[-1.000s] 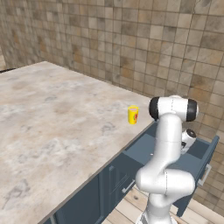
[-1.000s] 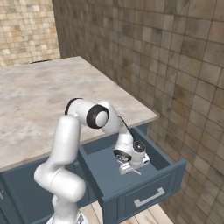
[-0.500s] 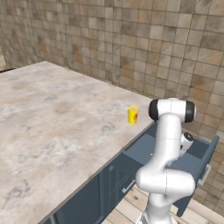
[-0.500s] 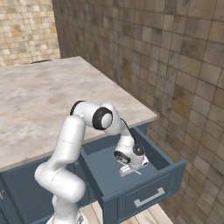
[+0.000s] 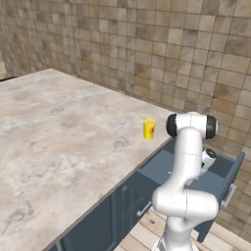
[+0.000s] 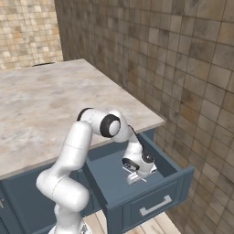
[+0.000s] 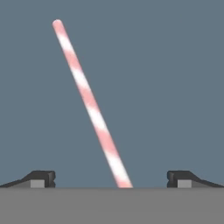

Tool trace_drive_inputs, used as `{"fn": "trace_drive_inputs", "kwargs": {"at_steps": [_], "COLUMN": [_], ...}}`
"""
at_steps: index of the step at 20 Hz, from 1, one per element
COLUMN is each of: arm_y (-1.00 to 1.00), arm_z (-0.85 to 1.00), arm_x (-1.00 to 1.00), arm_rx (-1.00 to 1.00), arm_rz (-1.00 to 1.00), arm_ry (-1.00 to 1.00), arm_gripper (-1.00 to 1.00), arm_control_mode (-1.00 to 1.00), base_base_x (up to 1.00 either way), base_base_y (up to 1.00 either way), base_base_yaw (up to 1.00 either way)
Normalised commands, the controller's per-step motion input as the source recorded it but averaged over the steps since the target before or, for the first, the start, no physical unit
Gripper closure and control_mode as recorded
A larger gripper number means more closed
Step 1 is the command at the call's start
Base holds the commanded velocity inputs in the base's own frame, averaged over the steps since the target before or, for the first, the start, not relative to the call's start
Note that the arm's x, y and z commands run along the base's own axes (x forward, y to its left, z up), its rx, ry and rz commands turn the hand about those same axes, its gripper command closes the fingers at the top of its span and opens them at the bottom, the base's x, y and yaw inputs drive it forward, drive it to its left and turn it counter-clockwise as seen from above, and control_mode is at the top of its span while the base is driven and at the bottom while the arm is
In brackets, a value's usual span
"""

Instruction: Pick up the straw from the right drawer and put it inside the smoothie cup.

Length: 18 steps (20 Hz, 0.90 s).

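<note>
The right drawer [image 6: 182,177] stands pulled open, slate-blue with a silver bar handle [image 6: 155,206]. My gripper [image 6: 135,176] reaches down into it, close to the floor. In the hand view the straw [image 7: 89,105], striped pink and white, lies flat on the drawer floor. It runs from the upper left down between my fingertips [image 7: 42,177]. The gripper [image 7: 111,178] is open and holds nothing. The smoothie cup [image 5: 149,128], yellow with a red mark, stands upright on the counter near the edge, just above the drawer [image 5: 221,170].
The marble counter [image 5: 63,132] stretches left of the cup. A tiled wall [image 6: 192,82] rises close behind the drawer. Slate-blue cabinet fronts [image 5: 122,206] sit under the counter beside my arm, above a wooden floor.
My hand has sunk slightly lower into the drawer, toward the straw. The cup and drawer have stayed in place.
</note>
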Motion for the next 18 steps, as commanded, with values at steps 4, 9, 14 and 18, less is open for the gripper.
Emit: {"fn": "trace_drive_inputs", "kwargs": {"at_steps": [4, 9, 14, 18], "arm_y": [-0.13, -0.09, 0.00, 0.00], "arm_z": [-0.38, -0.27, 0.00, 0.38], "arm_x": [0.19, -0.11, -0.27, -0.35], "arm_rx": [0.00, 0.00, 0.00, 0.00], "arm_rz": [0.04, 0.02, 0.01, 0.04], "arm_ry": [0.00, 0.00, 0.00, 0.00], "arm_gripper": [-1.00, 1.00, 1.00, 1.00], "arm_control_mode": [-1.00, -1.00, -1.00, -1.00], "base_base_x": [0.00, 0.00, 0.00, 0.00], "base_base_y": [0.00, 0.00, 0.00, 0.00], "base_base_yaw": [0.00, 0.00, 0.00, 0.00]}}
